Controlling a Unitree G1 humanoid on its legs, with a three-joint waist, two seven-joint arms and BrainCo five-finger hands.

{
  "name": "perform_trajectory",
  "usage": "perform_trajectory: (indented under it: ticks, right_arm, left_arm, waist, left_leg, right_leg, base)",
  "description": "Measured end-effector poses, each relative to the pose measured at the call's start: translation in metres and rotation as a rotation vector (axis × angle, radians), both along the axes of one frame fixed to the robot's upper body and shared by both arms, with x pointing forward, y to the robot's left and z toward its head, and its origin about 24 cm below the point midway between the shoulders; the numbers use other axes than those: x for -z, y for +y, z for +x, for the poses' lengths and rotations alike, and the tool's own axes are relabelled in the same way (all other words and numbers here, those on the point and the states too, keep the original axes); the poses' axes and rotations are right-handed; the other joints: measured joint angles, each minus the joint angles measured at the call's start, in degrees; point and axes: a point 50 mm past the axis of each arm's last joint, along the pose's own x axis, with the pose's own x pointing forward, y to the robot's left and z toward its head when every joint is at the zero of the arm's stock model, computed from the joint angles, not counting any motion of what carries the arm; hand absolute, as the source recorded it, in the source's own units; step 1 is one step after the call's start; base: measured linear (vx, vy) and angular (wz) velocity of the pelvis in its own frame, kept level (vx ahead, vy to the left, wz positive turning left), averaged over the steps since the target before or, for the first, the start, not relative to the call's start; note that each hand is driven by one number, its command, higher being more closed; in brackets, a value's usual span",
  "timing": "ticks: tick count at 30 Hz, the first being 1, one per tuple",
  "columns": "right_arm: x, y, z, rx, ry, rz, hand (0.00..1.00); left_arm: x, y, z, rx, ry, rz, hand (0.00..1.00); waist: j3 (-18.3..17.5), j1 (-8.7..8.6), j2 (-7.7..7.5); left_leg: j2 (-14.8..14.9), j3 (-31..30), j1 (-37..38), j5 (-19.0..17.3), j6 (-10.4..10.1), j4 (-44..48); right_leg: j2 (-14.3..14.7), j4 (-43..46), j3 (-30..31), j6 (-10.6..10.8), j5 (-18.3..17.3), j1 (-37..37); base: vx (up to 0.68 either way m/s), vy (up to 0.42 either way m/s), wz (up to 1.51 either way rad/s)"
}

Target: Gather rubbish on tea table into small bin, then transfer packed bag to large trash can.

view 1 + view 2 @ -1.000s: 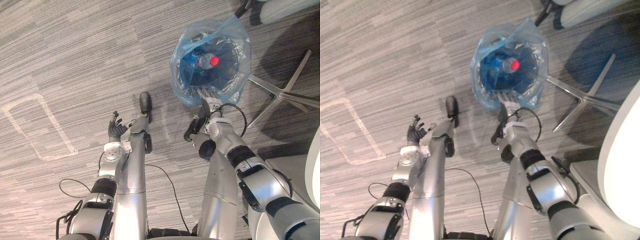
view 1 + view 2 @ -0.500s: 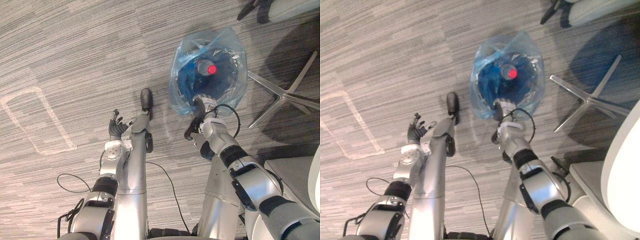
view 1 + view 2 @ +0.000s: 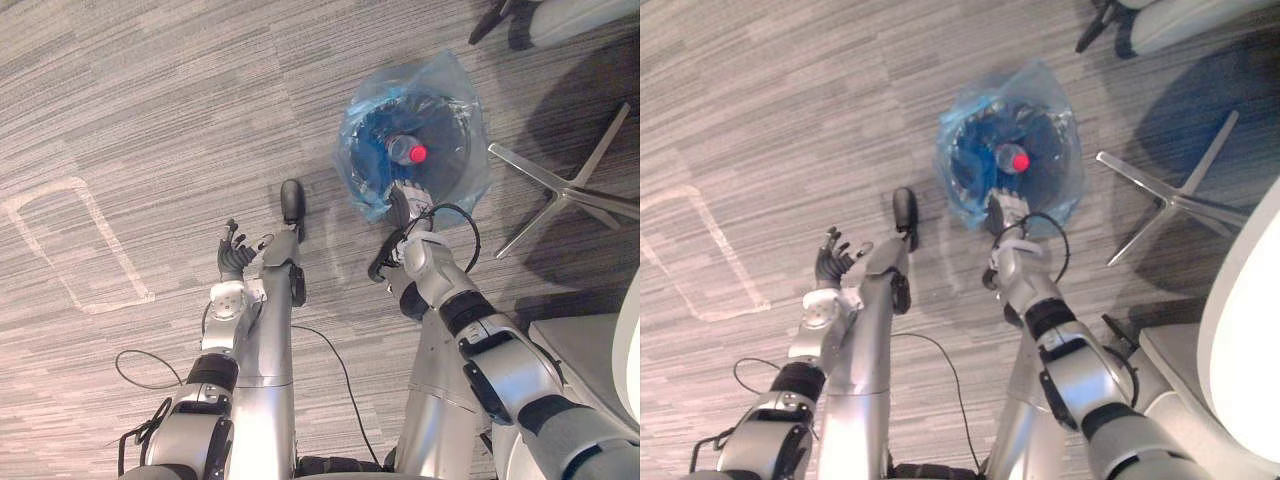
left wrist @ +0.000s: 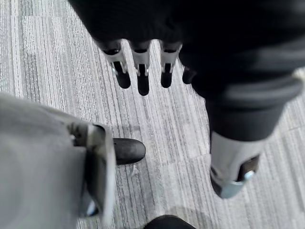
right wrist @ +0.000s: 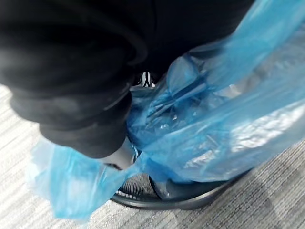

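Blue plastic bag (image 3: 365, 180) lines the small black mesh bin (image 5: 157, 198) standing on the grey carpet (image 3: 150, 90), with a red-capped bottle (image 3: 408, 152) lying inside. The right hand (image 3: 402, 204) is at the bag's near rim, buried in the plastic, and grips it. The left hand (image 3: 232, 258) hangs over the carpet, well apart from the bin, fingers (image 4: 138, 76) straight and relaxed. A table's metal base (image 3: 560, 185) stands beside the bin.

Left arm: mine, bent, forearm reaching forward.
Left hand (image 3: 232, 258): fingers straight, slightly spread, holding nothing.
Right arm: stretched forward.
Right hand (image 3: 404, 207): farther forward than my left.
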Motion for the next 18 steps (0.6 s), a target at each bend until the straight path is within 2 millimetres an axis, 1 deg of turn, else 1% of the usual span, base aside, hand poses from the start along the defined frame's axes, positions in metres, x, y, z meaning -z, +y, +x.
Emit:
perform_trajectory:
  ticks: [2,3,5,9,10,11,13,15,17,18]
  right_arm:
    - [0.002,0.004,-0.006,-0.024,-0.012,0.024,1.0]
    - [0.003,0.006,-0.011,-0.042,-0.02,0.062,1.0]
    - [0.007,0.011,-0.022,-0.069,-0.03,0.112,1.0]
    - [0.02,0.019,-0.048,-0.118,-0.016,0.247,1.0]
    - [0.024,0.02,-0.056,-0.129,-0.009,0.276,1.0]
    - [0.025,0.021,-0.058,-0.134,-0.006,0.288,1.0]
    - [0.026,0.027,-0.07,-0.164,-0.002,0.36,1.0]
    - [0.025,0.029,-0.075,-0.174,-0.007,0.379,1.0]
    - [0.035,0.03,-0.083,-0.177,0.033,0.398,1.0]
    - [0.036,0.03,-0.085,-0.177,0.038,0.404,1.0]
  left_arm:
    - [0.003,-0.007,-0.001,0.024,0.016,0.009,0.0]
    - [0.005,-0.012,-0.002,0.042,0.023,0.012,0.0]
    - [0.011,-0.016,-0.005,0.058,0.052,0.018,0.0]
    - [0.032,-0.013,-0.021,0.056,0.128,0.043,0.0]
    - [0.041,-0.012,-0.027,0.06,0.162,0.055,0.0]
    - [0.043,-0.012,-0.029,0.061,0.17,0.056,0.0]
    - [0.054,-0.009,-0.039,0.056,0.209,0.067,0.0]
    - [0.059,-0.007,-0.043,0.054,0.232,0.073,0.0]
    - [0.075,-0.004,-0.055,0.053,0.304,0.091,0.0]
    - [0.077,-0.004,-0.057,0.053,0.314,0.094,0.0]
  waist:
    - [-0.1,0.06,-0.02]
    - [0.0,0.1,-0.02]
    - [-0.1,-0.12,-0.12]
    - [-0.3,-0.44,-0.4]
    - [-0.6,-0.5,-0.91]
    - [-0.7,-0.51,-1.08]
    - [-1.3,-0.97,-1.84]
    - [-1.8,-1.3,-2.48]
    - [-3.8,-1.71,-4.06]
    - [-3.9,-1.71,-4.21]
  left_leg:
    - [0.4,0.7,1.9,-0.1,0.0,-0.4]
    - [0.8,1.0,3.7,-0.1,0.0,-1.0]
    - [1.1,1.4,6.7,-0.1,0.0,-2.3]
    - [1.7,2.7,14.6,-0.8,0.0,-4.3]
    - [1.9,3.3,17.8,-1.1,0.2,-4.8]
    - [1.9,3.5,18.7,-1.3,0.2,-4.8]
    - [2.2,3.9,23.6,-2.6,0.0,-5.0]
    - [2.3,4.0,26.1,-3.2,0.0,-5.4]
    - [2.2,4.7,30.9,-3.3,-0.1,-7.7]
    - [2.2,4.8,31.7,-3.3,-0.1,-8.0]
  right_leg:
    - [0.3,-0.8,0.2,0.4,-0.1,1.8]
    - [1.0,-1.9,0.4,0.7,0.2,3.4]
    - [1.4,-3.5,0.4,1.0,0.5,6.4]
    - [2.6,-7.5,0.8,1.6,1.3,14.3]
    - [2.9,-8.8,1.0,1.6,1.5,17.4]
    - [2.9,-9.1,1.0,1.4,1.7,18.3]
    - [3.4,-11.3,1.0,1.5,2.0,23.9]
    - [3.8,-12.8,0.9,1.9,2.1,26.7]
    - [4.3,-15.9,1.0,2.5,2.6,31.6]
    - [4.4,-16.5,1.0,2.7,2.7,32.4]
  base:
    - [-0.08,0.0,-0.18]
    - [-0.07,-0.001,-0.18]
    - [-0.06,-0.004,-0.14]
    - [0.0,-0.012,-0.16]
    - [0.06,-0.014,-0.2]
    - [0.08,-0.013,-0.22]
    - [0.1,-0.002,-0.14]
    - [0.08,0.006,-0.08]
    - [0.09,0.002,-0.07]
    - [0.1,0.0,-0.04]
